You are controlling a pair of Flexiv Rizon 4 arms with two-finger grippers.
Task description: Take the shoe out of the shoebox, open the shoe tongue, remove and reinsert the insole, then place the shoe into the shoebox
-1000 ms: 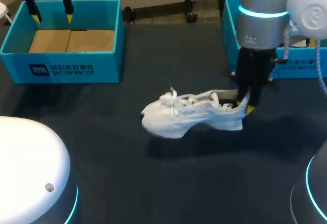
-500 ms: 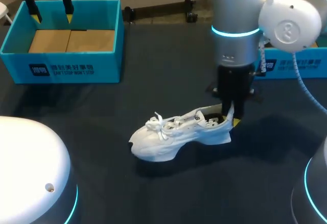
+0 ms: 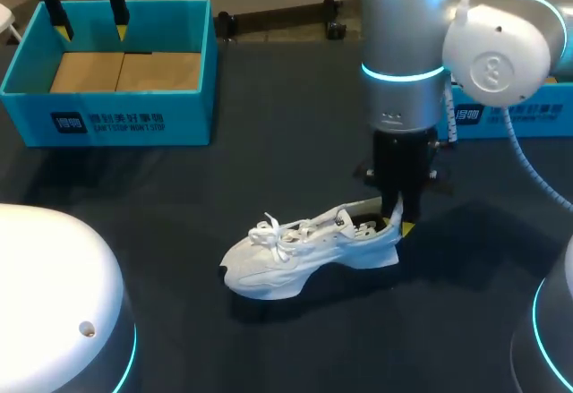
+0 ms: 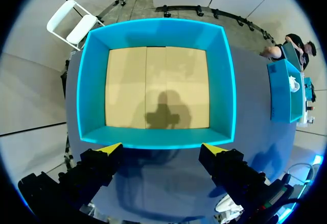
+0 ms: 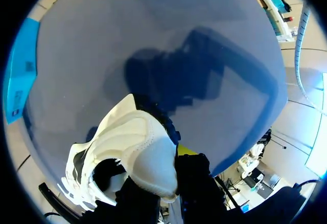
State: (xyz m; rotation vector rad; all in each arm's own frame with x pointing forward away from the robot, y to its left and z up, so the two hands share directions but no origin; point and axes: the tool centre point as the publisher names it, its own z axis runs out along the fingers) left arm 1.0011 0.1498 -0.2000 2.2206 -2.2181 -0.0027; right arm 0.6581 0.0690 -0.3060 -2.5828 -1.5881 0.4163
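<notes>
Leftward and toward the near edge went your right gripper [image 3: 399, 223] over the last second, lowering the shoe [image 3: 304, 254] a little over the middle of the table [image 3: 269, 169]. Its fingers were clamped on the heel collar from two sides, and the shoe lay toe to the left, sole down at or just above the table; which, you could not tell. It looked light, with a soft upper that would give under a pinch; the heel and thick sole looked stiffer, so those were your firm holds. The loose laces [image 3: 277, 232] could snag; the tongue was not clear to see beneath them. Your left gripper [image 4: 162, 150] hung spread open above the left shoebox [image 3: 107, 124], well apart from the shoe.
</notes>
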